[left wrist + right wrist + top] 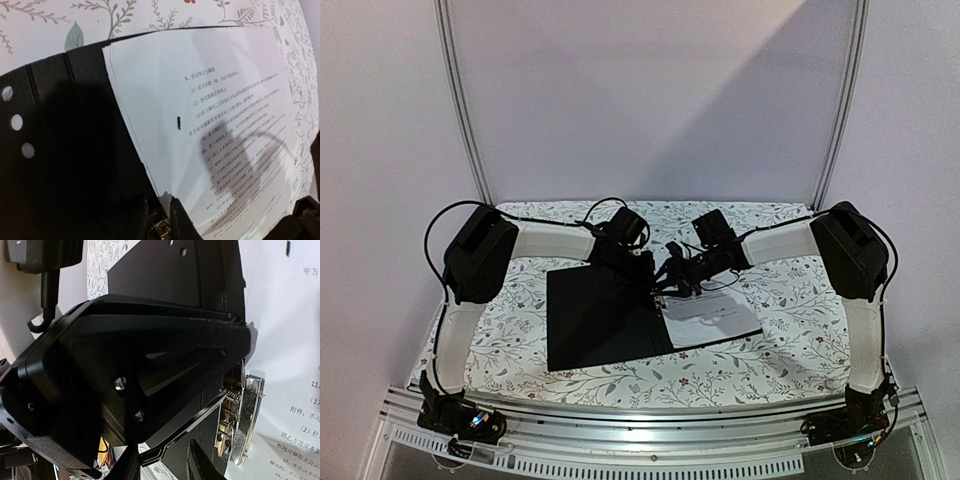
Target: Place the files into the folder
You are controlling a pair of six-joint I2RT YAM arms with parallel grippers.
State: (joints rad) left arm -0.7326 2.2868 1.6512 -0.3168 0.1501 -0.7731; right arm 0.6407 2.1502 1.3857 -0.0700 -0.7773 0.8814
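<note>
Files on open folder, floral tablecloth around

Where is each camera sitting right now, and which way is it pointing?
Top external: above and behind the bases, looking down at the table; both arms show, left gripper and right gripper meeting over the folder.
Left wrist: low over the folder, facing the white sheet; its own fingers flank the metal clip.
Right wrist: close in, facing the left gripper's body and the metal clip; own fingers at the bottom edge.
Shared: all three show folder and sheet.

Clip at sheet edge, blk folder
</note>
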